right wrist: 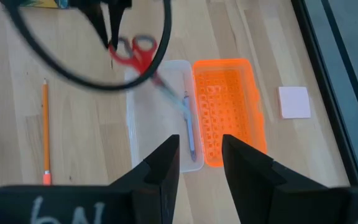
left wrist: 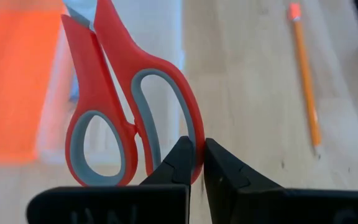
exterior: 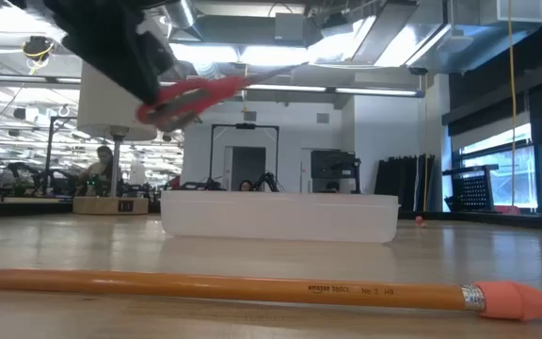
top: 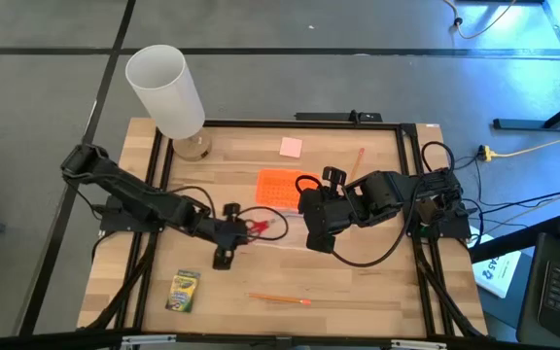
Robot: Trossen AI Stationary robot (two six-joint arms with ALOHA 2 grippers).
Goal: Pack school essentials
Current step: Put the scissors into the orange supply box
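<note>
My left gripper [top: 244, 230] is shut on the red-handled scissors [top: 262, 226], held above the near left end of the clear plastic box [right wrist: 163, 118]. The blades point over the box. A grey pen [right wrist: 188, 127] lies inside the box. My right gripper [right wrist: 201, 155] is open and empty above the box's right end. The orange lid [top: 278, 190] lies beside the box on its far side. A crayon box [top: 184, 290] and an orange pencil [top: 280, 297] lie near the front edge. A second pencil [top: 358, 160] and the pink sticky-note pad lie at the back. My left gripper pinches the outer rim of the scissors' larger handle loop [left wrist: 190, 134] between its two fingertips. The fingers come from the table's left. The scissors are lifted clear of the table [exterior: 196, 97], with the blades pointing away from the gripper toward the box.
A tall white cylinder [top: 166, 89] stands at the table's far left corner. Black frame rails run along the table's edges. Cables trail from both arms across the middle of the table.
</note>
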